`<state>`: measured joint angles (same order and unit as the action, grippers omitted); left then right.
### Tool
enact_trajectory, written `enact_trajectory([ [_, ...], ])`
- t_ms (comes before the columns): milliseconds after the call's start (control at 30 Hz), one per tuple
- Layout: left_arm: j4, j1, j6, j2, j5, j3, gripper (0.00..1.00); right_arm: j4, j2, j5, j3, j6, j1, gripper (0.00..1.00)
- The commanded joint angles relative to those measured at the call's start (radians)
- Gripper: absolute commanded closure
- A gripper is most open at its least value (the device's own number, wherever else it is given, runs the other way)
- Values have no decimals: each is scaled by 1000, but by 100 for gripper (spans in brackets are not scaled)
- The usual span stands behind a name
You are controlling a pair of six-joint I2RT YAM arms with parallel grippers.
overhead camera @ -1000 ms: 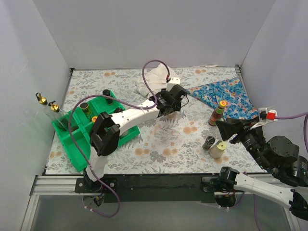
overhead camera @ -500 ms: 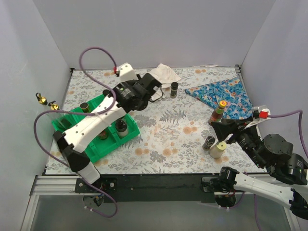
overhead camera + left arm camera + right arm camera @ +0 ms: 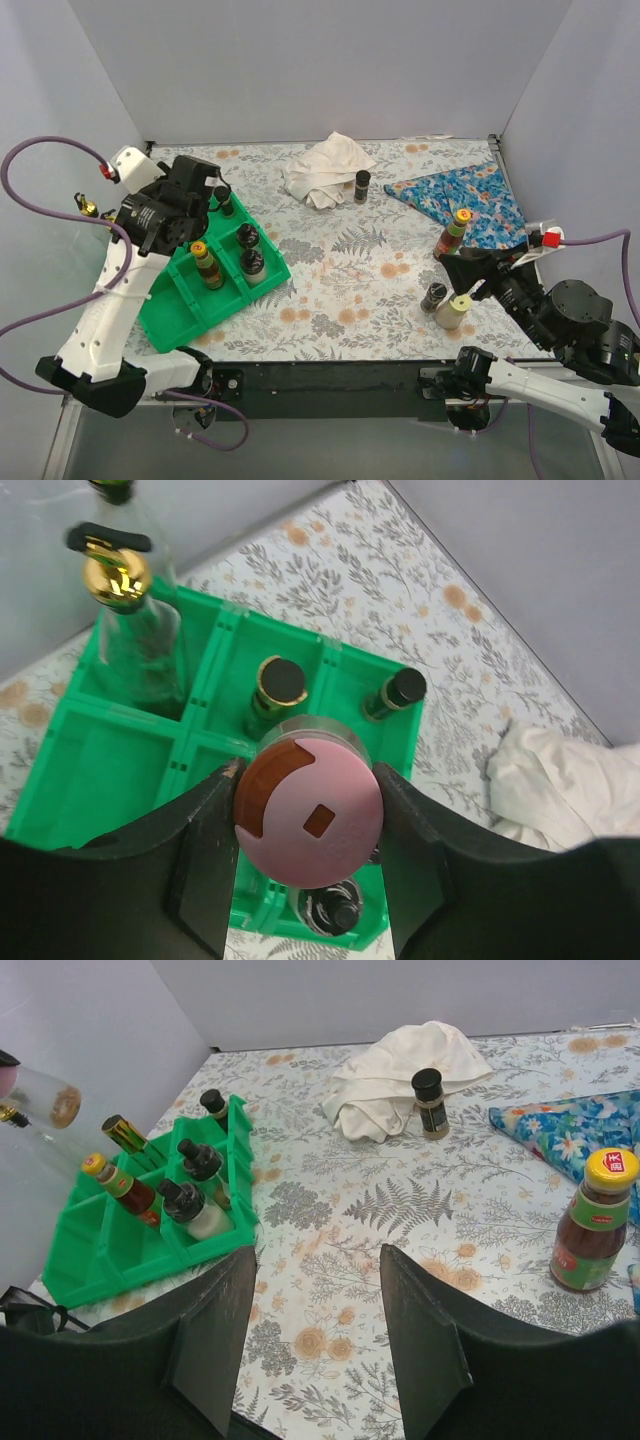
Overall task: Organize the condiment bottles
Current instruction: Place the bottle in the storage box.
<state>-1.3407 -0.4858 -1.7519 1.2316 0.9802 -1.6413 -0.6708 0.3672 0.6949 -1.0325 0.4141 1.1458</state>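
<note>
Right now my left gripper [image 3: 308, 852] is clamped on a pink-capped jar [image 3: 308, 815], one finger on each side of its glass. I hold it in the air above the green tray [image 3: 90, 770] at the far left of the table.

Directly below, a gold-stoppered clear bottle [image 3: 118, 590], a gold-banded dark bottle [image 3: 275, 685] and a small black-capped bottle [image 3: 398, 690] each stand upright in their own compartment. Further along the tray are a yellow-capped bottle [image 3: 205, 265] and two black-capped bottles [image 3: 250, 250], one behind the other. So about six are filed, though my arm hides part of the tray from above and I cannot be sure of the count.

My right gripper [image 3: 318, 1270] has its fingers apart with nothing between them, only the floral tablecloth showing in the gap. It hovers at the near right.

Close to it stand a small dark jar [image 3: 433, 297] and a cream bottle [image 3: 452, 311], just beside each other. A little farther off is a red sauce bottle [image 3: 452, 235], at the edge of the blue cloth [image 3: 470, 195]. At the far middle, a black-capped spice jar [image 3: 362, 186] stands just beside the white cloth [image 3: 325, 170].

I judge the job a little past halfway — the jar in my left fingers needs a compartment, then four loose bottles wait on the right and far side. The near compartments of the tray look free for them.
</note>
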Motion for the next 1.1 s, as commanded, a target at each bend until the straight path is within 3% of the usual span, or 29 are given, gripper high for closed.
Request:
enact_trajectory([
  [0, -49, 55, 83, -75, 109, 44, 100, 59, 13, -17, -3, 12, 5, 39],
  [167, -49, 116, 83, -168, 176, 150, 100, 57, 21, -28, -8, 17, 3, 39],
  [300, -48, 150, 9, -213, 140, 285, 100, 59, 16, -28, -5, 18, 5, 39],
  [1067, -48, 378, -365, -184, 9, 633, 100, 50, -33, 2, -14, -18, 3, 39],
])
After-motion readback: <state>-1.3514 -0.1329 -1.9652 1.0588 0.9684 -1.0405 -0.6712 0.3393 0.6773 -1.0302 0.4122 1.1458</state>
